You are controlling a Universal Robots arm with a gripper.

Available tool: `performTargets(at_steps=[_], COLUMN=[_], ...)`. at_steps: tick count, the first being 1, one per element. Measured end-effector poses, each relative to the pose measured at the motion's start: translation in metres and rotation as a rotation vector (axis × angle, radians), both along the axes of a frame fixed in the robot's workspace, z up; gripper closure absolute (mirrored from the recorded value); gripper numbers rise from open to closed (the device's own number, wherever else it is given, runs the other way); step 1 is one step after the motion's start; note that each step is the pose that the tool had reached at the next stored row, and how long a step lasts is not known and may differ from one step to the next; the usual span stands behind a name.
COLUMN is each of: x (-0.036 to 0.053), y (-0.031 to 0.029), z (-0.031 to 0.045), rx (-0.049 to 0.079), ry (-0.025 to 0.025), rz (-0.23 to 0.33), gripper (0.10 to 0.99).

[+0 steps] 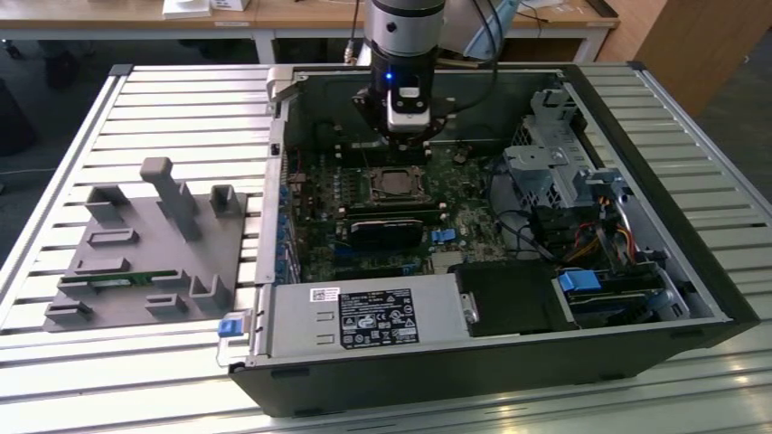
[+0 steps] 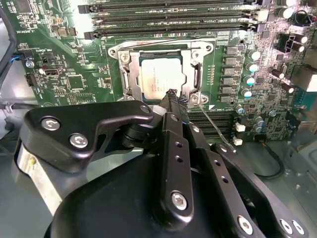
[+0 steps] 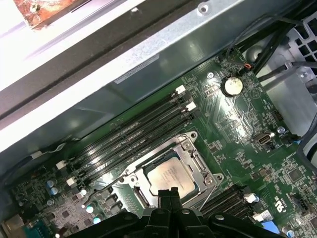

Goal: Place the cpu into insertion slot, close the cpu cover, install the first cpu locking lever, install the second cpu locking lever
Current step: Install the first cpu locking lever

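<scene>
Cpu [image 2: 162, 78] seated in socket, cover [image 2: 198, 74] down around it. Gripper [image 2: 173, 95] hovers just over cover's edge, jaws pinched together, holding nothing. Open case [image 1: 675, 271] on slatted table [image 1: 157, 81].

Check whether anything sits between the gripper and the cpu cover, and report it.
Nothing visible does. In both wrist views the gripper hangs right at the edge of the socket, where the cpu cover lies down around the cpu. Only open space shows between its fingertips and the frame.
</scene>
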State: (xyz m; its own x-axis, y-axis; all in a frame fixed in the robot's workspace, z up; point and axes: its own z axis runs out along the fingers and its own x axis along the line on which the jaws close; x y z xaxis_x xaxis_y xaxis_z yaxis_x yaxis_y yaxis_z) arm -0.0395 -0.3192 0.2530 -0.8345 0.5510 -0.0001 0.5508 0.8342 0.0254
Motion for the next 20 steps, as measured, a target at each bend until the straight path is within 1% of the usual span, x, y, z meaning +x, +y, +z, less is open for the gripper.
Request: performTargets(at_steps=[15,20], x=[0.0000,0.0000], y=[0.0000,0.0000], z=[0.0000,0.0000], rx=[0.000,0.000], ry=[0.0000,0.0000], rz=[0.069,0.099], gripper=[0.980,0.980])
